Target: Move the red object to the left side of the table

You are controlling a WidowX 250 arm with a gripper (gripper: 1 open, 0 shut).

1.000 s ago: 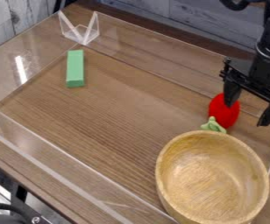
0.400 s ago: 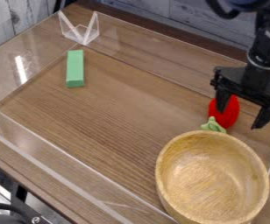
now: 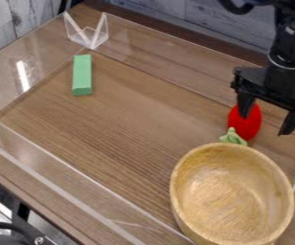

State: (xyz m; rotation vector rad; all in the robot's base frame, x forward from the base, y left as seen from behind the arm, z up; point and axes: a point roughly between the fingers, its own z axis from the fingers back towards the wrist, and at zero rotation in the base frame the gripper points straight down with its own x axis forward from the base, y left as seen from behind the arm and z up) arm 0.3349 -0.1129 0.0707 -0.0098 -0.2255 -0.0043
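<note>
The red object [image 3: 246, 121], a small rounded strawberry-like toy with a green leafy stem at its lower end, lies on the table [image 3: 137, 124] at the right side, just above the wooden bowl's rim. My gripper [image 3: 268, 113] hangs right over it, open, with one dark finger [image 3: 239, 100] over the toy's upper part and the other [image 3: 293, 120] well to its right. The gap between the jaws lies mostly to the toy's right. The fingers cover part of the toy's top.
A large wooden bowl [image 3: 234, 196] fills the front right corner. A green rectangular block [image 3: 82, 74] lies at the back left. Low clear acrylic walls [image 3: 41, 163] edge the tabletop, with a folded clear piece [image 3: 86, 32] at the back.
The gripper has shifted slightly left and up near the red toy, still open. The toy, bowl and green block have not moved.
</note>
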